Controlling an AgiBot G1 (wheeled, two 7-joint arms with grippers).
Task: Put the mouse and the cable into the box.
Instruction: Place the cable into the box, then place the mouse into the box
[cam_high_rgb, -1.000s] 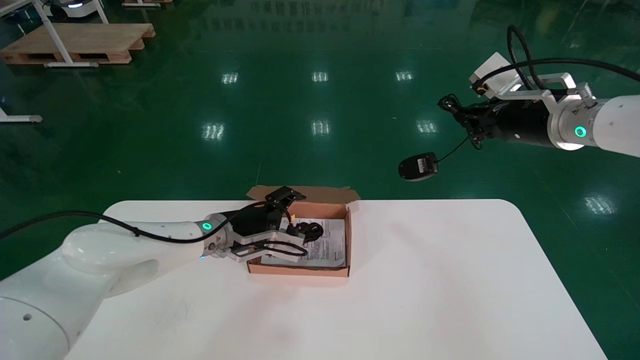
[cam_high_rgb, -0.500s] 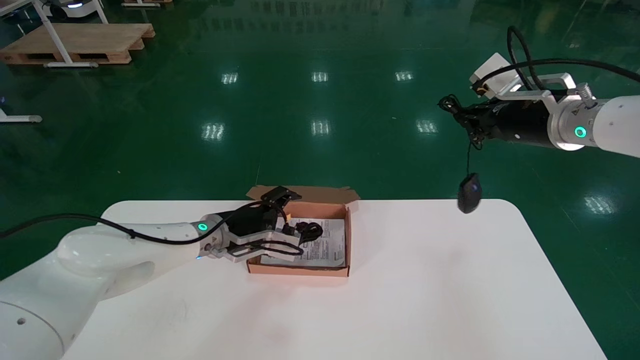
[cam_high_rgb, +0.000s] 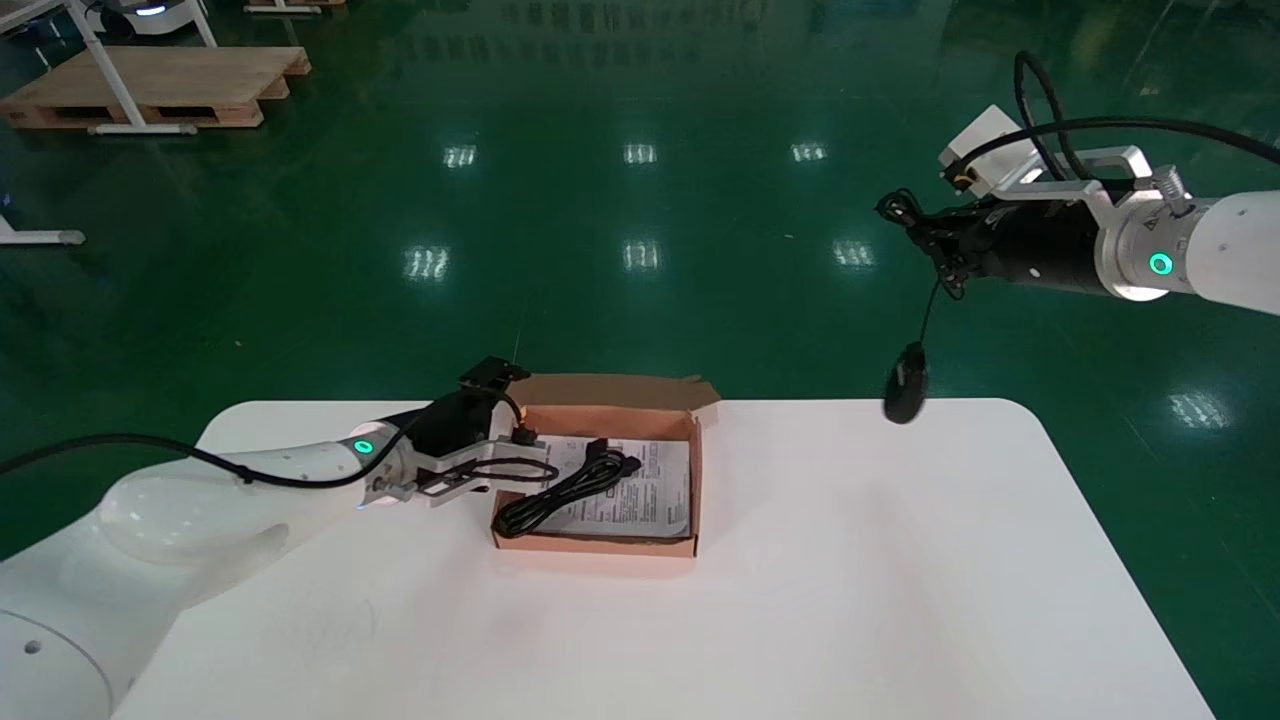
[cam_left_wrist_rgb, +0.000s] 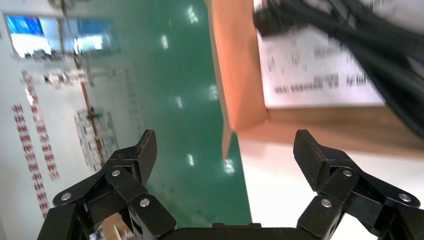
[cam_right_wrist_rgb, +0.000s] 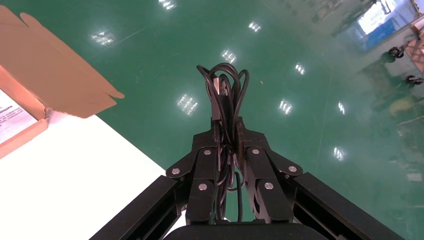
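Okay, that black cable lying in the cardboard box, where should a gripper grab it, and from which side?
Take the cable at its middle, likely from straight above, jaws across its run. There the strands lie bunched diagonally, clear of the box walls; its near end crowds the front-left corner. The open left gripper beside the box is closest. The right gripper holds the mouse by its cord.

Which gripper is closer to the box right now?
Left. The left gripper is open just beside the box; the right gripper is far off, clamping the mouse cord.
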